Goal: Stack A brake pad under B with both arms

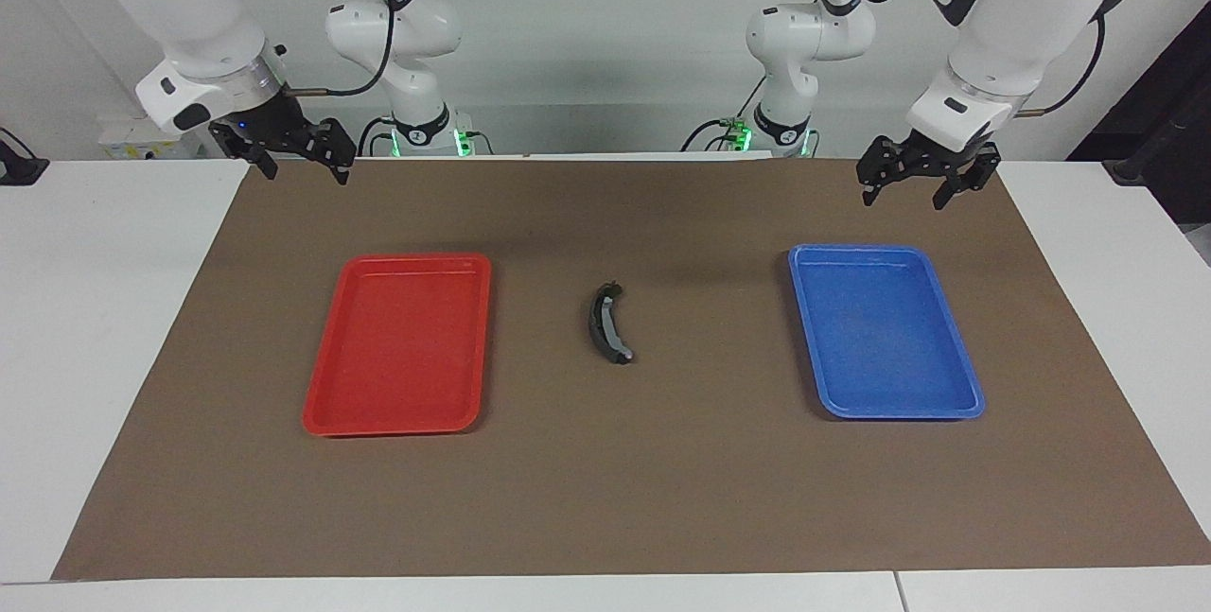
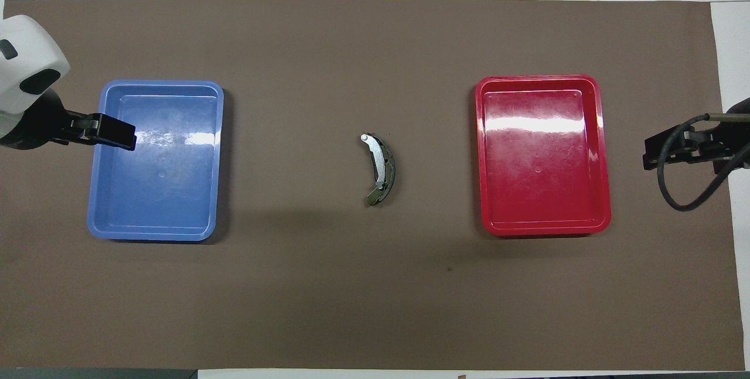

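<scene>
The long crescent-shaped pad B (image 1: 608, 322) lies on the brown mat midway between the two trays; the overhead view shows its silvery web, dark lining and pale end (image 2: 382, 169). The short straight A brake pad does not show as a separate thing; it is hidden or out of view. My left gripper (image 1: 916, 179) hangs open and empty above the blue tray's outer side edge; it also shows in the overhead view (image 2: 114, 133). My right gripper (image 1: 301, 158) hangs open and empty by the red tray at the right arm's end (image 2: 659, 155). Both are well away from the pad.
An empty blue tray (image 1: 957, 338) lies toward the left arm's end, an empty red tray (image 1: 326, 375) toward the right arm's end. The brown mat (image 1: 605, 498) covers most of the white table.
</scene>
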